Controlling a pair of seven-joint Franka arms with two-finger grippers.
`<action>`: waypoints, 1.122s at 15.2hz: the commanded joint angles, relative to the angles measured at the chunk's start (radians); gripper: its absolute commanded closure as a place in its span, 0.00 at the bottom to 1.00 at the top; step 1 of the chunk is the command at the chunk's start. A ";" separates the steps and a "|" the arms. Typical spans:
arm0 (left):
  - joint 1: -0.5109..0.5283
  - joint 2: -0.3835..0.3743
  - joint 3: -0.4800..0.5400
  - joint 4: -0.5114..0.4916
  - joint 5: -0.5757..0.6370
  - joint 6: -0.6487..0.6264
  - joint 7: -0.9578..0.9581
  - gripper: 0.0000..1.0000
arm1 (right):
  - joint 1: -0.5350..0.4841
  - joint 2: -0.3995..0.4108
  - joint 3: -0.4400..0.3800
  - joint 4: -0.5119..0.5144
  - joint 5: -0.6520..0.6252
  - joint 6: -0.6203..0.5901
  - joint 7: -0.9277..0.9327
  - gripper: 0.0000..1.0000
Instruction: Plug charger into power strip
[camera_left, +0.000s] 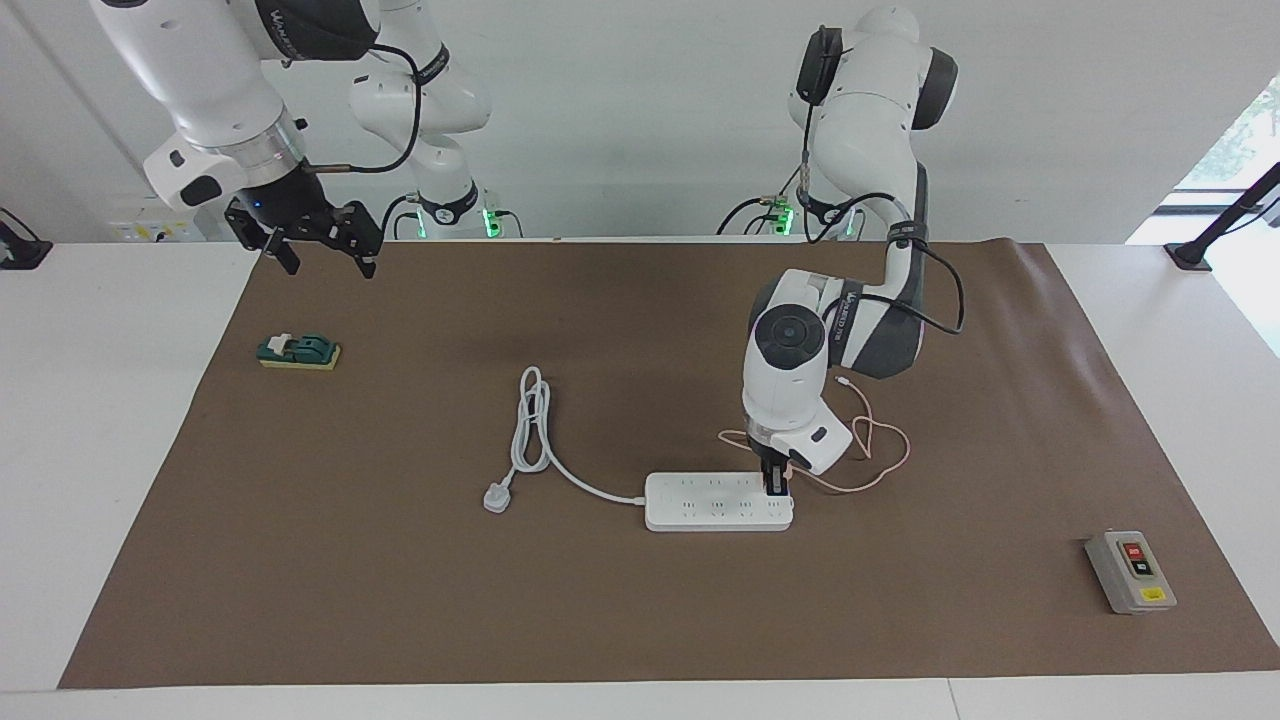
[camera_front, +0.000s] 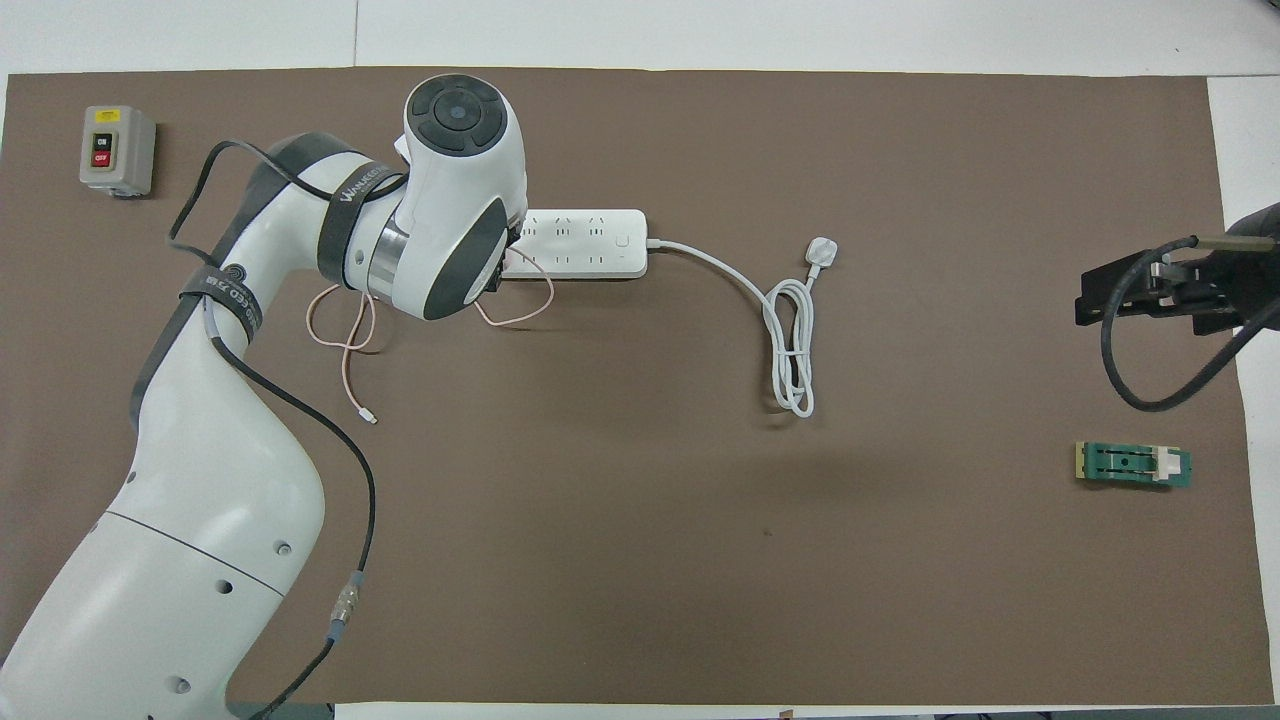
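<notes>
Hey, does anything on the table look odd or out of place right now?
Only one thing: the power strip's own white plug lies loose on the mat, connected to nothing. Otherwise nothing looks askew, spilled or damaged.

Mat: a brown sheet (camera_left: 400, 560) covers most of the white table (camera_left: 100, 450).
Grey box: a switch box (camera_left: 1130, 571) with red and black buttons lies on the mat at the left arm's end, near the mat's edge farthest from the robots.
Green block: a small green and yellow piece (camera_left: 298, 351) lies at the right arm's end.
</notes>
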 joint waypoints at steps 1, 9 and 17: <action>-0.023 -0.019 -0.005 -0.118 -0.010 0.084 -0.024 1.00 | -0.020 -0.017 0.014 -0.018 -0.013 0.000 -0.019 0.00; -0.011 -0.013 -0.007 -0.154 0.000 0.148 0.013 1.00 | -0.020 -0.017 0.014 -0.018 -0.012 0.000 -0.019 0.00; 0.068 0.004 -0.028 -0.106 -0.098 0.097 0.160 1.00 | -0.020 -0.017 0.016 -0.018 -0.013 0.000 -0.019 0.00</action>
